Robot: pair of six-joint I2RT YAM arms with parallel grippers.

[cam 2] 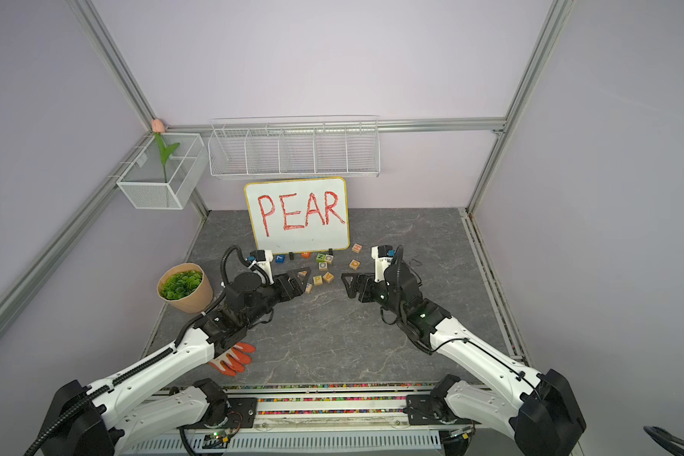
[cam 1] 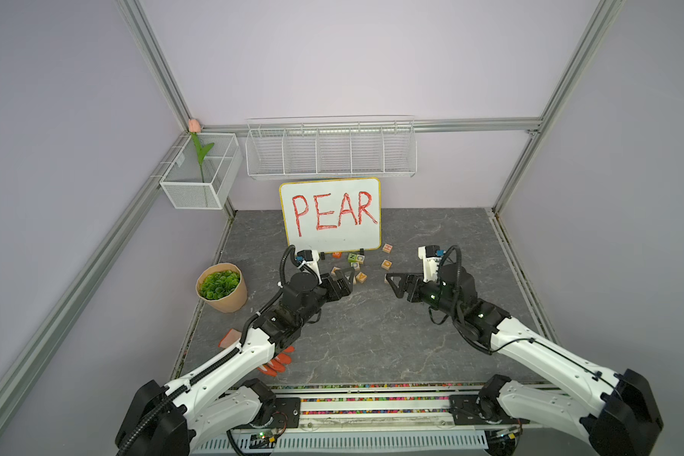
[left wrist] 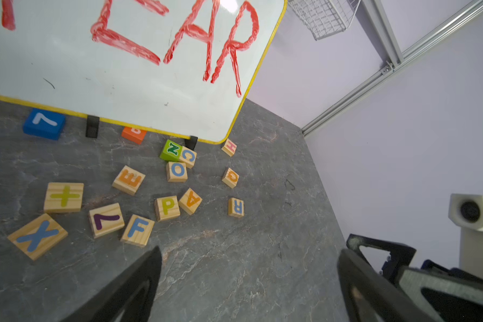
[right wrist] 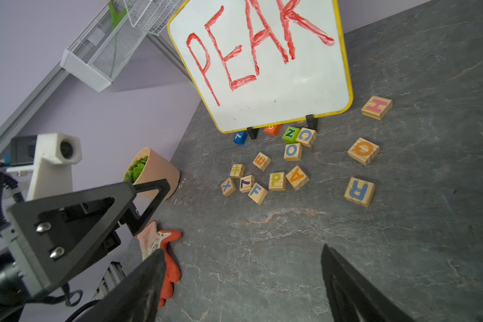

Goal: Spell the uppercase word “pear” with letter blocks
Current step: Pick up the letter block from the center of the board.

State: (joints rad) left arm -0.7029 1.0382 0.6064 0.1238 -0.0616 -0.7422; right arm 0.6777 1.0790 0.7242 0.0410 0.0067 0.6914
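The letter blocks lie loose on the grey table in front of the whiteboard. In the left wrist view, the green P [left wrist: 167, 207] touches the orange A [left wrist: 190, 200], the orange E [left wrist: 129, 179] lies off to one side, and the blue R [left wrist: 236, 207] sits apart. The right wrist view shows the P [right wrist: 277, 181], A [right wrist: 297, 177], E [right wrist: 261, 161] and R [right wrist: 359, 191] too. My left gripper [left wrist: 250, 252] hovers open just short of the cluster, over bare table. My right gripper [right wrist: 241, 249] is open and empty, facing the left gripper [cam 1: 350, 282] from the right.
Other cubes marked X, 7, F [left wrist: 137, 230], +, O, C, N, H and Q [left wrist: 230, 177] lie mixed among them. The yellow-rimmed whiteboard [cam 1: 330, 215] stands behind. A potted plant [cam 1: 222, 288] and an orange glove [right wrist: 162, 245] lie at the left.
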